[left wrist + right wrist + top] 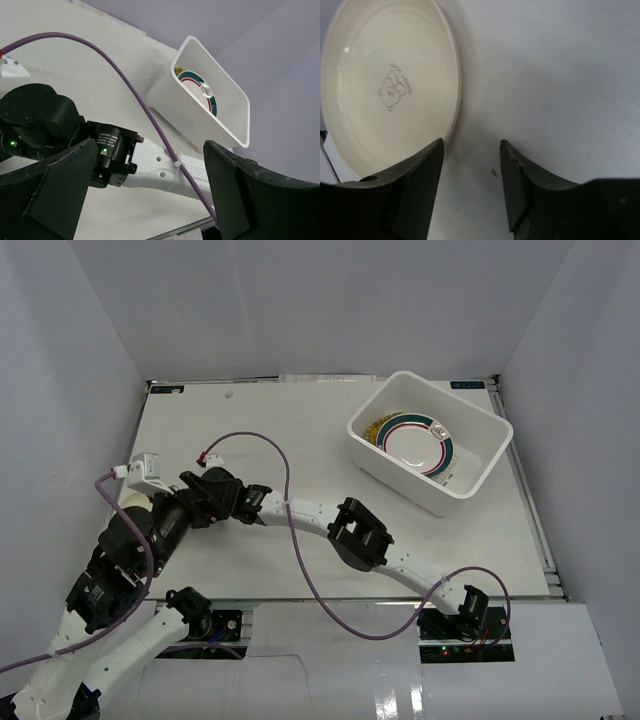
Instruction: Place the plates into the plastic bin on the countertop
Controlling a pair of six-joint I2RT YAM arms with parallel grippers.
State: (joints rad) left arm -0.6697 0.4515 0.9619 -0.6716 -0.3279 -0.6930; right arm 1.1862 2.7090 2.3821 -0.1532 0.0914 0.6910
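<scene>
A cream plate (390, 85) with a small bear mark lies flat on the white countertop (560, 75). My right gripper (471, 145) hangs open just above it; its left finger sits over the plate's near rim and bare table shows between the jaws. In the top view the right arm reaches across to the left, its gripper (203, 490) next to my left gripper (178, 512). The left gripper (150, 195) is wide open and holds nothing. The white plastic bin (478, 462) stands at the back right and holds a white plate with a green-red rim (420, 440) on a yellow woven one (378, 428).
The right arm's white link (165, 172) and purple cable (135, 95) cross right in front of the left gripper. The two arms crowd together at the left of the countertop (300, 420). Grey walls close in the table on three sides.
</scene>
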